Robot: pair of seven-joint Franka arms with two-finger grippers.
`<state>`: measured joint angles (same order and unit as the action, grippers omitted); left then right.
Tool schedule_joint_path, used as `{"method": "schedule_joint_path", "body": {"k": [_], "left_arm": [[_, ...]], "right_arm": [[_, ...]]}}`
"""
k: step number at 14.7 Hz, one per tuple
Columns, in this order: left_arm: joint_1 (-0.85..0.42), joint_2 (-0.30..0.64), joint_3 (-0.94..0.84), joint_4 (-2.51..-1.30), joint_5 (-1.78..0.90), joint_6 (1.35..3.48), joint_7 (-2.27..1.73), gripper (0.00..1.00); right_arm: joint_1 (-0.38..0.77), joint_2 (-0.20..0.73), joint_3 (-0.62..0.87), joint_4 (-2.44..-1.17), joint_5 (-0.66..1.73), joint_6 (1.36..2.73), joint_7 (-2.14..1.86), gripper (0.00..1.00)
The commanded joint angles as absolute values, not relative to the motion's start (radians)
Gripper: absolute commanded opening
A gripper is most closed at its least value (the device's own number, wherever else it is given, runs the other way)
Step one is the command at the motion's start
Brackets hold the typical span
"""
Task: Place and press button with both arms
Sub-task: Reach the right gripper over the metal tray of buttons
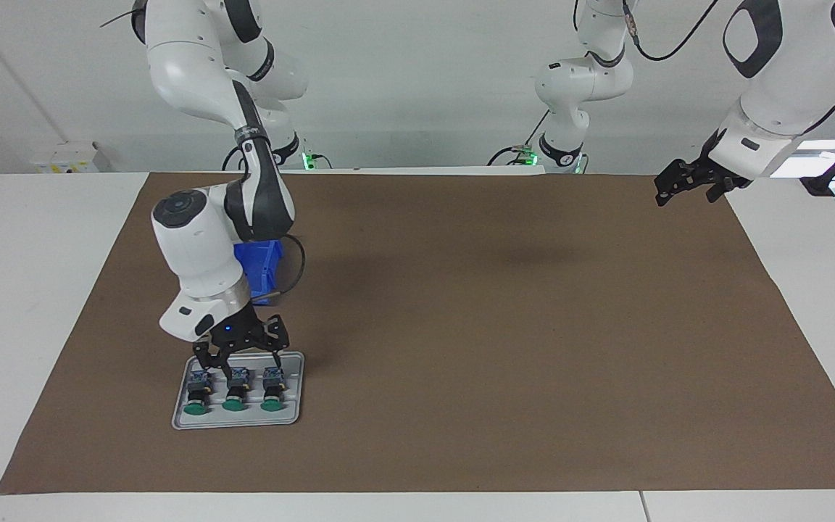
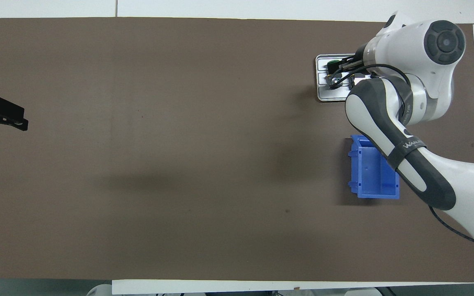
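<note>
Three green-capped buttons lie in a row on a small grey tray [image 1: 296,415], at the right arm's end of the table and farther from the robots than the blue bin. The end button [image 1: 234,392] nearest the mat's middle lies right under my right gripper [image 1: 238,360], which hangs low over the tray's near edge, open, its fingers spread about half as wide as the row and holding nothing. In the overhead view the right arm covers most of the tray [image 2: 321,97]; only one button [image 2: 333,64] shows beside the right gripper [image 2: 341,74]. My left gripper [image 1: 686,187] waits open over the mat's edge.
A blue bin [image 1: 262,264] stands on the brown mat [image 1: 504,326], nearer to the robots than the tray and partly covered by the right arm. It shows with nothing inside in the overhead view [image 2: 375,172]. White table surrounds the mat.
</note>
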<state>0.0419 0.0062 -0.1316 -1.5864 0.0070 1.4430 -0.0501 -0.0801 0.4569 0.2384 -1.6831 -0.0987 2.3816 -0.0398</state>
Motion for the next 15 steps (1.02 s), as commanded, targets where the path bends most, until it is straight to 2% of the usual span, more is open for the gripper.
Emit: {"method": "schedule_joint_path", "body": {"k": [1,3,4,7,11,15], "left_arm": [[0.038,-0.023,-0.123,-1.621,0.000,1.465,-0.046,1.00],[0.038,-0.023,-0.123,-1.620,0.000,1.465,-0.046,1.00],[0.038,-0.023,-0.123,-1.621,0.000,1.465,-0.046,1.00],[0.038,-0.023,-0.124,-1.621,0.000,1.465,-0.046,1.00],[0.038,-0.023,-0.123,-1.621,0.000,1.465,-0.046,1.00],[0.038,-0.023,-0.123,-1.620,0.000,1.465,-0.046,1.00]], "right_arm": [[-0.101,0.505,0.242,-1.593,-0.089,2.234,0.011,0.89],[-0.115,0.537,0.242,-1.516,-0.090,2.107,0.018,0.89],[-0.121,0.543,0.244,-1.499,-0.091,2.086,0.018,0.89],[-0.117,0.587,0.247,-1.485,-0.094,2.100,0.024,0.89],[-0.106,0.659,0.253,-1.388,-0.104,2.108,0.074,0.89],[-0.075,0.667,0.250,-1.341,-0.103,2.134,0.077,0.89]]}}
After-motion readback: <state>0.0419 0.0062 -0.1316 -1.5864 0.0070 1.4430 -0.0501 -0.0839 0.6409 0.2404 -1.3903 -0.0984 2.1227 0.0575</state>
